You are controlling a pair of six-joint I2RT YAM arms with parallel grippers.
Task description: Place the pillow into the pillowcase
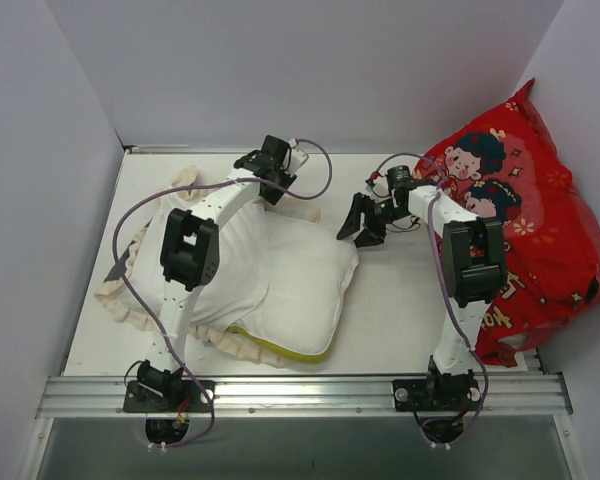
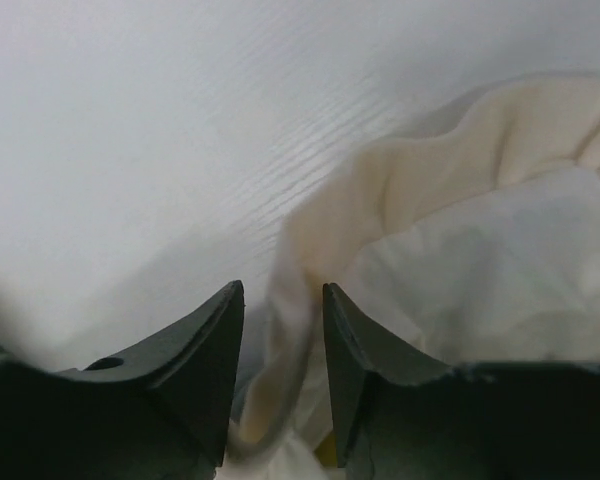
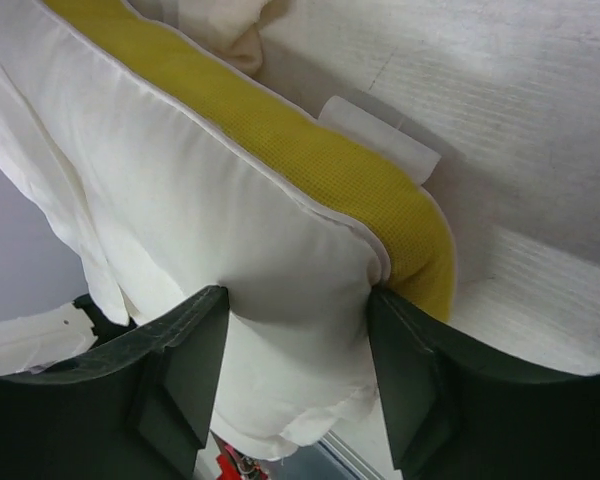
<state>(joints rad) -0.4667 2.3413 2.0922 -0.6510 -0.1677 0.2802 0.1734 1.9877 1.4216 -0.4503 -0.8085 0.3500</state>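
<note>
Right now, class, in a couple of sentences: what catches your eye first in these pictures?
A big red cartoon cushion stands propped at far right. Mid-table, the white pillow lies partly inside the frilled pillowcase. The right pincer is closing on its yellow-edged corner, and the frill sits between the tips of the left pincer.

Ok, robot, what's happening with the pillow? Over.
Right pincer closing on pillow corner. Left pincer straddling pillowcase frill, grip unclear. Pillow not fully inside. Red cushion aside.
</note>
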